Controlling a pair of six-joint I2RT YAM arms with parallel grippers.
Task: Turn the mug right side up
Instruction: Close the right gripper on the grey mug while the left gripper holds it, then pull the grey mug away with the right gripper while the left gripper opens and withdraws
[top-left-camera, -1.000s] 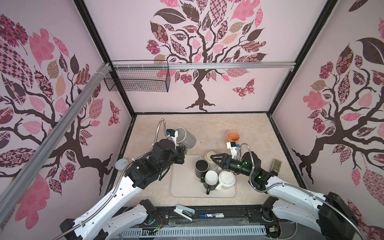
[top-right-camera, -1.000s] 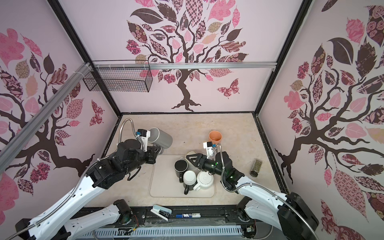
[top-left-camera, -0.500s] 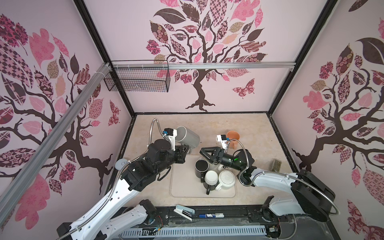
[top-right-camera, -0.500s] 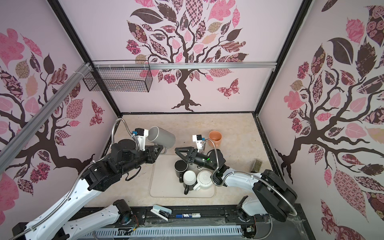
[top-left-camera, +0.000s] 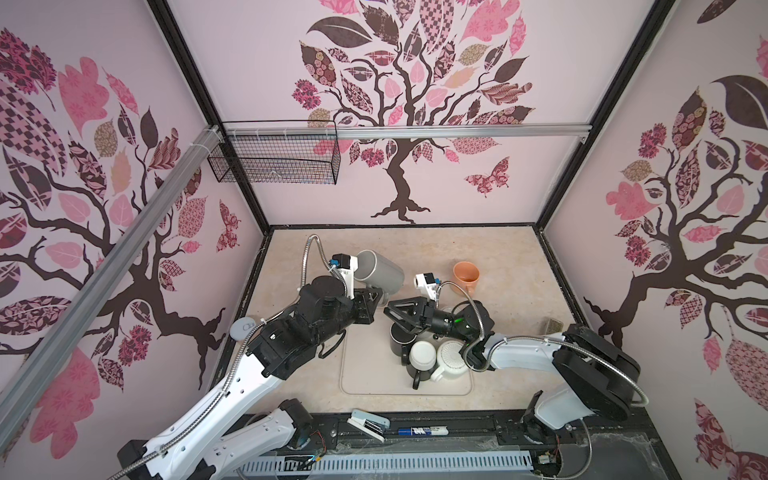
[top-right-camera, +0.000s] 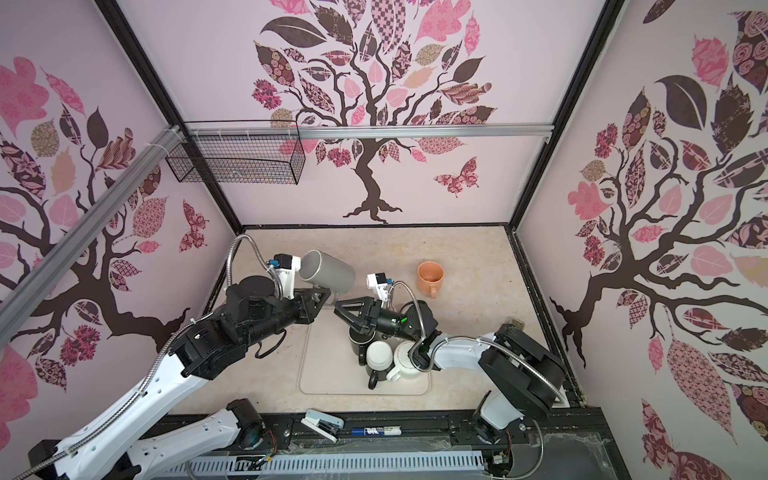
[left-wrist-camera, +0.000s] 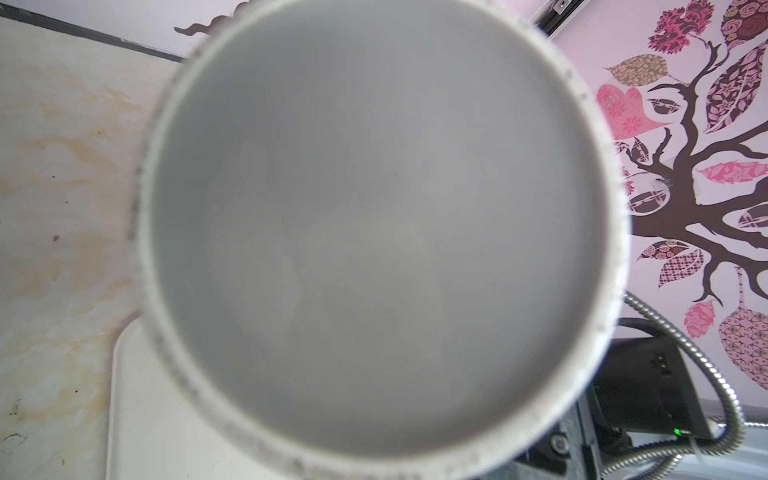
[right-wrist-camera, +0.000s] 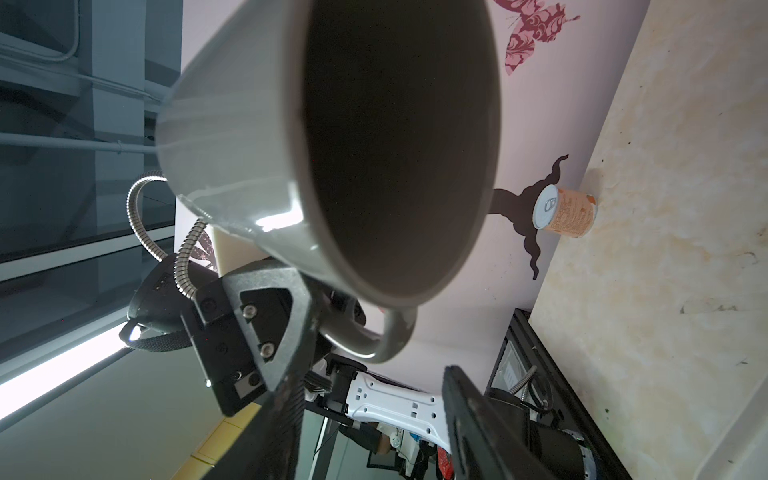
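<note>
Above counter (top-left-camera: 507, 266), near far edge of tray (top-left-camera: 365, 380): mug (top-left-camera: 380, 272) aloft on its side, mouth toward right jaws, handle (right-wrist-camera: 390, 340) pinched between left jaws pressed together. Right jaws spread, empty, just short of handle. Risks bumping handle on approach and twisting mug out of so thin a pinch; risks also letting go before securing a second grip, dropping mug onto other mugs (top-left-camera: 422, 355) nearby or bare counter.
</note>
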